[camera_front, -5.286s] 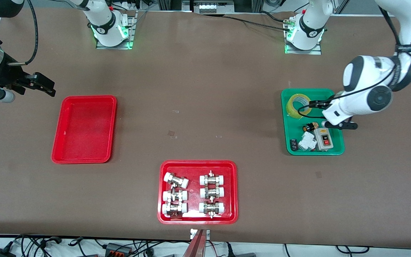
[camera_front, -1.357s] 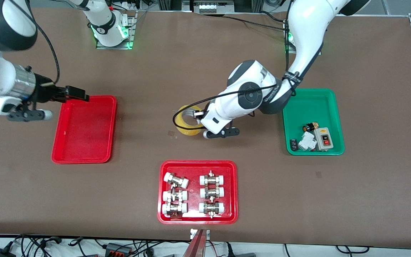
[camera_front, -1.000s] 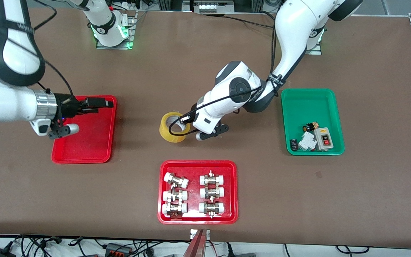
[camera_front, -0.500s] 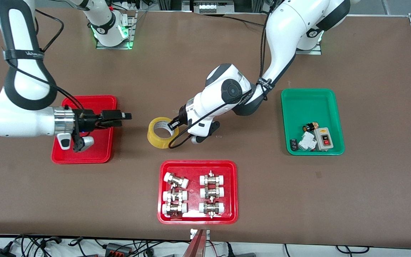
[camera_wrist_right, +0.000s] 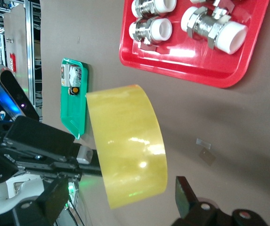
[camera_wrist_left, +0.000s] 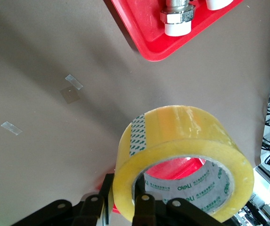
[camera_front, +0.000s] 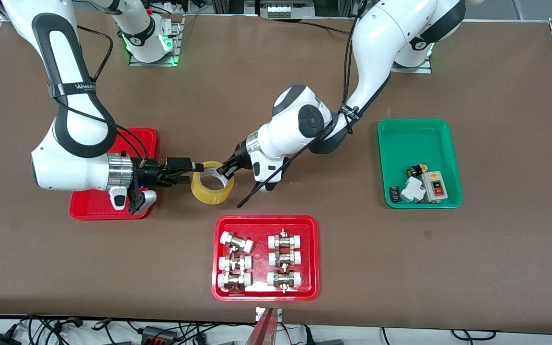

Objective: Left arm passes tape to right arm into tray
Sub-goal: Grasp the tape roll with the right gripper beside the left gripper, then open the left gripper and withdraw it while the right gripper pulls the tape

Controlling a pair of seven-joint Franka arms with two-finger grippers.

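The left gripper [camera_front: 229,168] is clamped on the tape [camera_front: 212,182], 1 finger inside the core and 1 outside the wall, holding it in the air over bare table [camera_front: 276,86] between the plain red tray [camera_front: 149,139] and the fittings tray [camera_front: 265,220]. The roll is translucent yellow, with a pale core printed in green. The right gripper [camera_front: 194,171] has its fingers spread around the roll's rim facing the plain tray, 1 above it and 1 below, not pressed together on it.
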